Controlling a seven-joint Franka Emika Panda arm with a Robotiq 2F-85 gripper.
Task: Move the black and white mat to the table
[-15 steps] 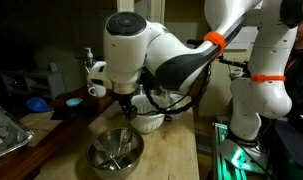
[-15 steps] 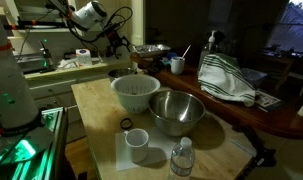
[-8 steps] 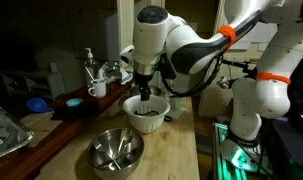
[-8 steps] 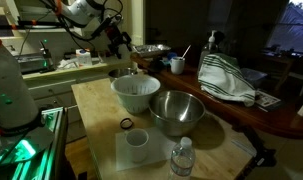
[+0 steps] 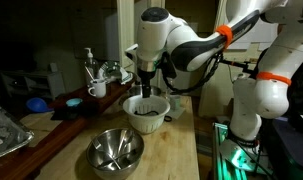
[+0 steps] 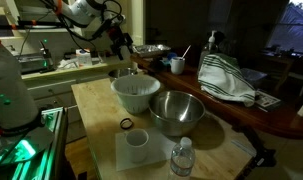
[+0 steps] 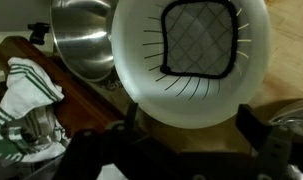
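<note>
The black and white mat (image 7: 199,40) lies flat in the bottom of the white bowl (image 7: 141,85); it has a dark border and a pale grid centre. The white bowl stands on the light wooden table (image 7: 283,62) and shows in both exterior views (image 5: 148,108) (image 6: 135,92). My gripper (image 7: 193,125) is open and empty. It hangs well above the bowl in the first exterior view (image 5: 143,92) (image 6: 126,62). The mat is apart from the fingers.
A shiny steel bowl (image 5: 115,152) (image 6: 177,112) stands next to the white bowl. A small white cup (image 6: 137,143), a water bottle (image 6: 182,158) and a black ring (image 6: 125,124) sit on the table. A striped towel (image 6: 226,80) and a mug (image 5: 96,90) lie on the darker counter.
The arm moved sideways and a little up over the white bowl. In the last half second it has kept moving. The jaws stay open.
</note>
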